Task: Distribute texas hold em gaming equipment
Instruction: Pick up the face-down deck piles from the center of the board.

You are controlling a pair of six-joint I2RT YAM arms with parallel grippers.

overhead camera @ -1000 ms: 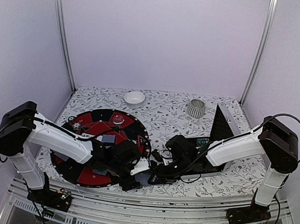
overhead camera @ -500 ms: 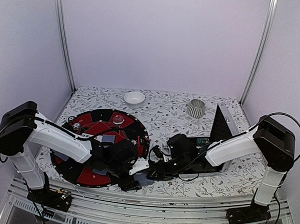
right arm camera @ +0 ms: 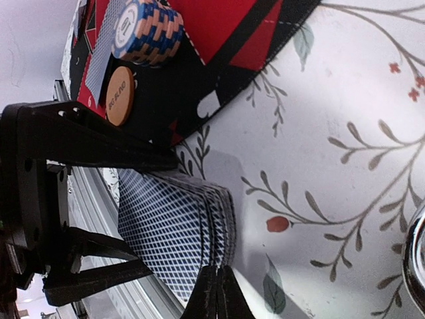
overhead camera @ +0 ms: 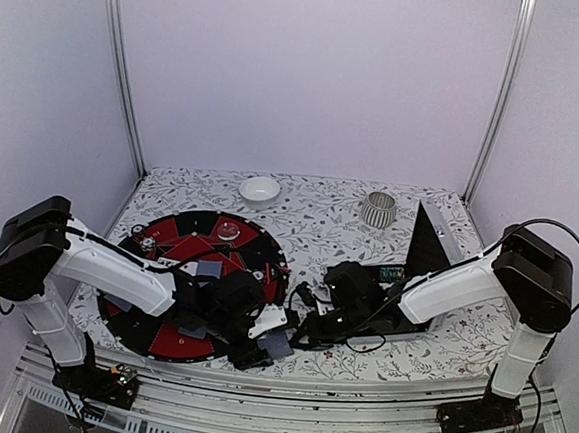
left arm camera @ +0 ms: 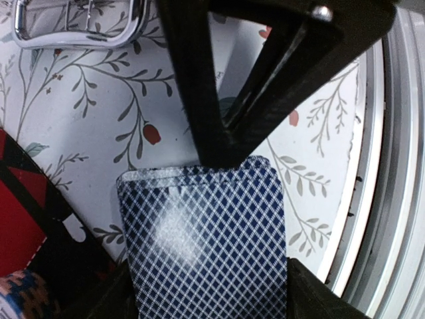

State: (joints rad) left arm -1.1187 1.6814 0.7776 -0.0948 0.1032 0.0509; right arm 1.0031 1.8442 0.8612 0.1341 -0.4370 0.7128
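One deck point(left arm camera: 206, 226) sits over the table point(overhead camera: 319, 219) by the round mat point(right arm camera: 219, 40), between the left gripper's open fingers, with the right gripper point(right arm camera: 217, 292) closed on its fanned far edge. Cards are light, slick and bendy (they slide apart), so we would pinch thinly at an edge. The white bowl point(overhead camera: 260, 188) and ribbed cup point(overhead camera: 377, 209) stand well back, perhaps empty.

Far on table were one white bowl point(overhead camera: 260, 188) and one ribbed grey cup point(overhead camera: 377, 209). One round red-black mat point(overhead camera: 174, 342). Close views showed one card deck point(left arm camera: 206, 232), one orange button disc point(right arm camera: 120, 96), one striped chip stack point(right arm camera: 149, 28).
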